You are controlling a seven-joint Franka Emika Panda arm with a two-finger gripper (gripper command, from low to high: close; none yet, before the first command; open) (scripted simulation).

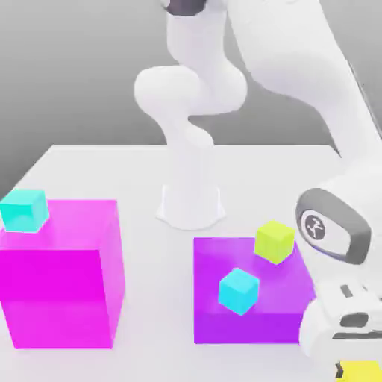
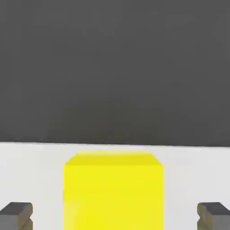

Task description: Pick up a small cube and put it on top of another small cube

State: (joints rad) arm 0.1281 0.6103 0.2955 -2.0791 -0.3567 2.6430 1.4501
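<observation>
Directly between the fingers (image 2: 18, 214) of the gripper (image 2: 115, 215) sits the small yellow cube (image 2: 113, 193) on the white table (image 2: 27, 170); jaws stand apart, clear of both flanks. Rigid, light, smooth-faced, it probably suits pinching across its flat opposite sides.

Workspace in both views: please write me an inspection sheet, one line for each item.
Surface: white table, flat.
Job's things: yellow cube on the table, between the fingers; turquoise cube on the magenta block.
Clutter: lime cube and sky-cyan cube on the purple block.
Grippers: gripper astride the yellow cube, fingertips apart from its sides.
Cables: nothing seen.
Surroundings: plain grey backdrop.
</observation>
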